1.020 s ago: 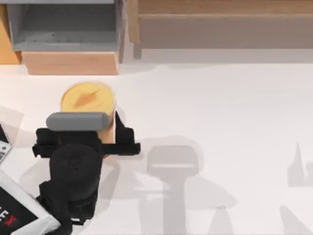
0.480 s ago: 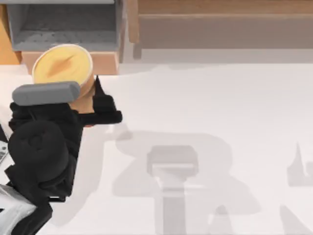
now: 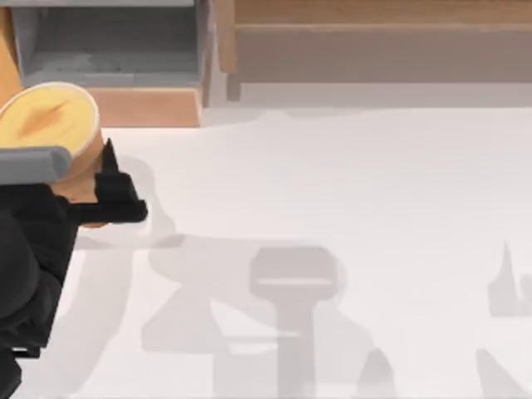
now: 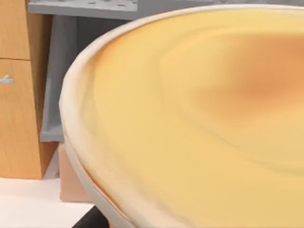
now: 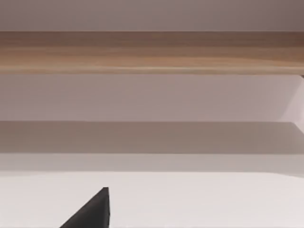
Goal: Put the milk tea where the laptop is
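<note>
The milk tea (image 3: 46, 120) is a tapered orange-tan cup with a round yellow sealed top and a darker orange smear, seen at the far left of the top view. My left gripper (image 3: 73, 179) is shut on the cup's side, with one black finger (image 3: 112, 179) showing on its right. The cup's lid (image 4: 199, 123) looms very close in the left wrist view. The laptop is out of view. Part of my right gripper (image 5: 95, 211) shows in the right wrist view, facing the back shelf.
A grey open-fronted box (image 3: 108, 41) on a wooden base (image 3: 141, 106) stands at the back left, close behind the cup. A long wooden shelf (image 3: 374, 17) runs along the back. A wooden cabinet (image 4: 19, 95) stands beside the grey box.
My left gripper has carried the milk tea leftward and toward the back, from the left-middle of the table to its far-left edge by the grey box.
</note>
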